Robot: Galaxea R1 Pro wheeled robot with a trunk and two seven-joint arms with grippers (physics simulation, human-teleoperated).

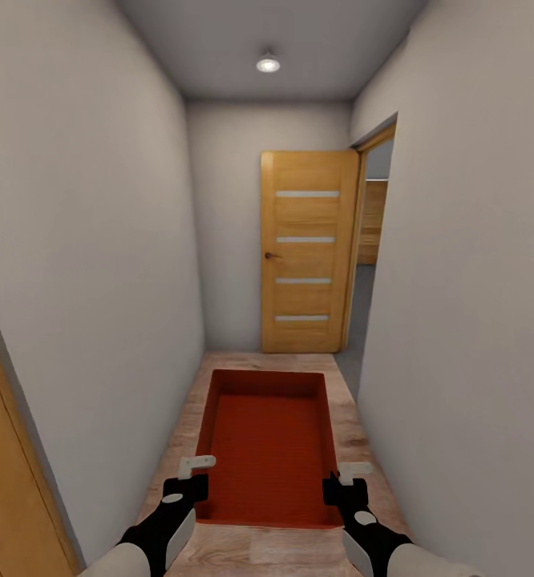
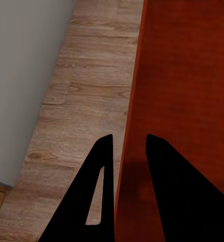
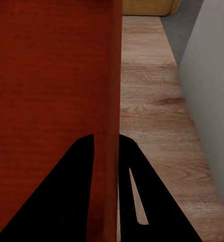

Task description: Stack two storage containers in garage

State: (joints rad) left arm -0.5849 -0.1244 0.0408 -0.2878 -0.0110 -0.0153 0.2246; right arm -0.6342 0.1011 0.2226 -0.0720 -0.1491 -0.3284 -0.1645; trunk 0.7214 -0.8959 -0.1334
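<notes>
Head view: orange bin (image 1: pixel 269 441) carried level down hallway, short of open door (image 1: pixel 309 252). Left claw (image 1: pixel 196 474) and right claw (image 1: pixel 343 479) clamped on opposite side walls, likely for balance.

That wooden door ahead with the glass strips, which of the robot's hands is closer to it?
Right. The door stands ahead toward the right; the right gripper and left gripper are level, each clamping a side wall of the storage container.

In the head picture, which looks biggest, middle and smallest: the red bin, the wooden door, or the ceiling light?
Largest to smallest as they look:
1. Bin, though it is much nearer the camera than the door, so the top two are unsure.
2. Door, close behind it.
3. Ceiling light, clearly smallest.
</notes>
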